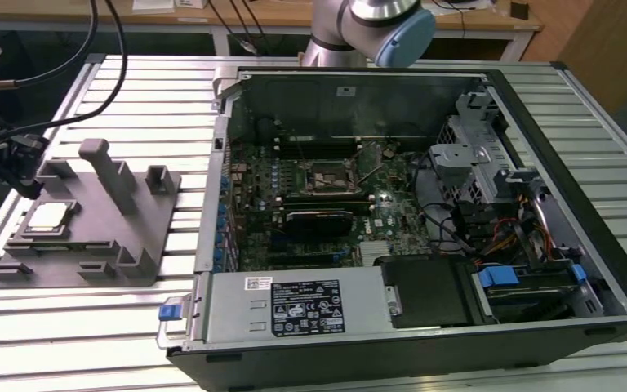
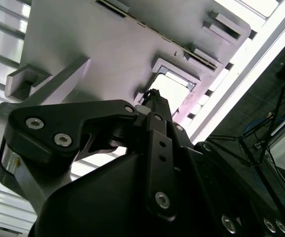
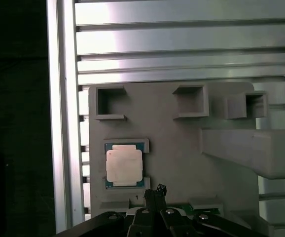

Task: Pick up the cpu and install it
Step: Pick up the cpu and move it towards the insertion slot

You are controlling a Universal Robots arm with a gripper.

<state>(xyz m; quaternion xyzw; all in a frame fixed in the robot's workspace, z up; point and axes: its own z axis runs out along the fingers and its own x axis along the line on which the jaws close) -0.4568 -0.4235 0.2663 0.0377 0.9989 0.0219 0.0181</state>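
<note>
Gripper (image 3: 156, 190) near cpu (image 3: 124, 166) (exterior view: case (image 1: 401, 363))

The cpu (image 3: 124, 166) is showing a pale silvery top inside a teal-green border. The fixture (image 1: 128, 237) under it is reading plain matt grey. The counter (image 1: 95, 327) is gleaming silver in parallel ribbed stripes. The gripper (image 3: 155, 191) is looking black, the motherboard (image 1: 291, 188) green, and the computer case (image 1: 607, 245) black with blue tabs (image 1: 172, 310).
</note>
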